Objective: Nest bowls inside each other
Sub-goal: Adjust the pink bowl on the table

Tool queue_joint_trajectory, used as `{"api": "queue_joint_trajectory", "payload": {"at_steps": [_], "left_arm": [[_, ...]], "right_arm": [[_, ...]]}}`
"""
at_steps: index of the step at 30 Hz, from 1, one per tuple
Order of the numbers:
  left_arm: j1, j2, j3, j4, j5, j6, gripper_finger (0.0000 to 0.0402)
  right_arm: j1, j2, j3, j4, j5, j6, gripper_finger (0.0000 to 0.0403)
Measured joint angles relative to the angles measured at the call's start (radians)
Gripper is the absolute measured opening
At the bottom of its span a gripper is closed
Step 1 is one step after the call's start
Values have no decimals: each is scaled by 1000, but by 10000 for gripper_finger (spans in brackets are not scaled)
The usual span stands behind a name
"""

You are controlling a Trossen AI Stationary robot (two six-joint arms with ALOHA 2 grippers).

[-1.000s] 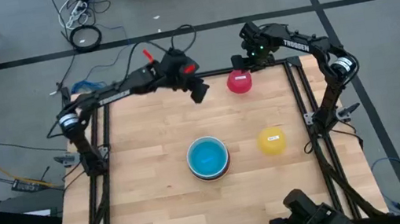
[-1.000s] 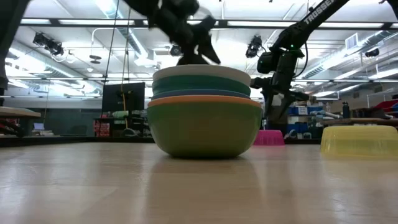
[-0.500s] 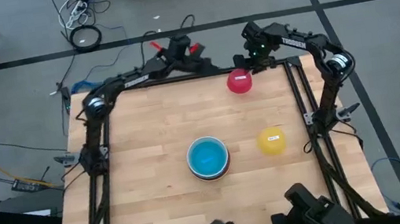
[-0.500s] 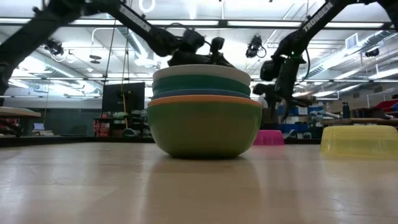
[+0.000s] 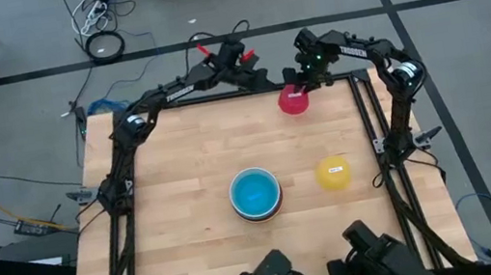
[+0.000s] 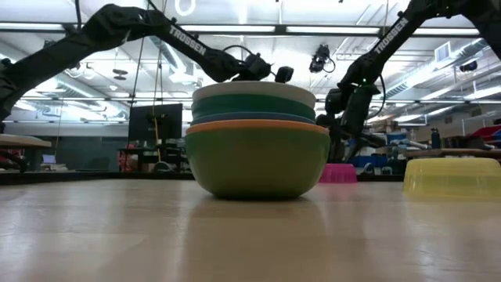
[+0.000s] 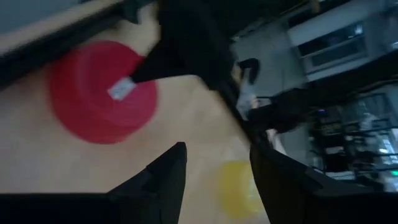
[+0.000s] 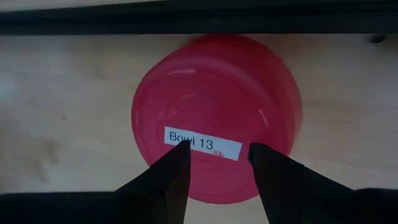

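The right gripper (image 8: 214, 158) hung directly over the red bowl (image 8: 216, 115), which lay upside down on the table at the far edge, its base and a white label facing up. The fingers (image 8: 168, 177) stood spread apart above that base with nothing between them; from these views I could not tell whether they were touching the plastic. Nothing was held.

Just beside that gripper, on the other side of the red bowl, the left gripper (image 7: 214, 165) hovered over the table's far rail, its fingers also apart and empty, looking down at the same red bowl (image 7: 93, 93).

Farther from the right gripper, toward the near side of the table, the yellow bowl (image 5: 334, 172) sat alone, also upside down, well apart from everything else.

Farthest off, near the table's middle, stood the stack of bowls (image 6: 257, 137). It sat upright: a green bowl on the outside, then orange, blue, teal and white rims rising in turn. From above, a light blue inside (image 5: 254, 192) filled its mouth.

I judged the task well along: most bowls were nested, while the red and yellow remained loose, each needing to be turned over and added to the stack.
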Motion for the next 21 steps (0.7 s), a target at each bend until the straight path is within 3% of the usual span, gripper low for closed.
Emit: {"api": "queue_joint_trajectory", "payload": {"at_steps": [10, 16, 21], "left_arm": [[29, -2, -6, -87, 3, 78, 186], [31, -2, -6, -177, 44, 145, 186], [30, -8, -6, -349, 95, 306, 186]], "right_arm": [[145, 5, -3, -152, -21, -64, 162], [356, -1, -6, -243, -19, -39, 162], [543, -4, 5, -225, 3, -69, 161]]}}
